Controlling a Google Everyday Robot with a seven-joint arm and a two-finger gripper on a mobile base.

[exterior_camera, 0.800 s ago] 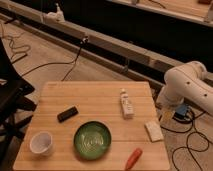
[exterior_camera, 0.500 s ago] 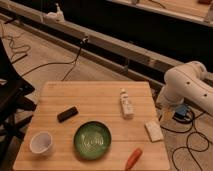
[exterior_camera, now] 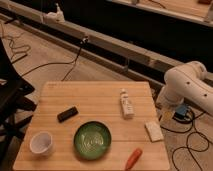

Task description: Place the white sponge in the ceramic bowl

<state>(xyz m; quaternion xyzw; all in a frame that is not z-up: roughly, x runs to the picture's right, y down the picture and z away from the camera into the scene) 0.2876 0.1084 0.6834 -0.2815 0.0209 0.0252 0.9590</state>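
The white sponge (exterior_camera: 154, 130) lies flat near the right edge of the wooden table (exterior_camera: 95, 95). The green ceramic bowl (exterior_camera: 92, 139) stands empty near the front middle, to the left of the sponge. My white arm (exterior_camera: 187, 87) is folded beyond the table's right edge, above and to the right of the sponge. My gripper does not show in the camera view; only the arm's rounded links are visible.
A white labelled bottle (exterior_camera: 126, 104) lies behind the sponge. A black block (exterior_camera: 67, 114) lies left of centre, a small white cup (exterior_camera: 41, 142) stands at front left, and an orange carrot-like item (exterior_camera: 133, 158) lies at the front edge. Cables run over the floor; a black chair (exterior_camera: 7, 95) stands at left.
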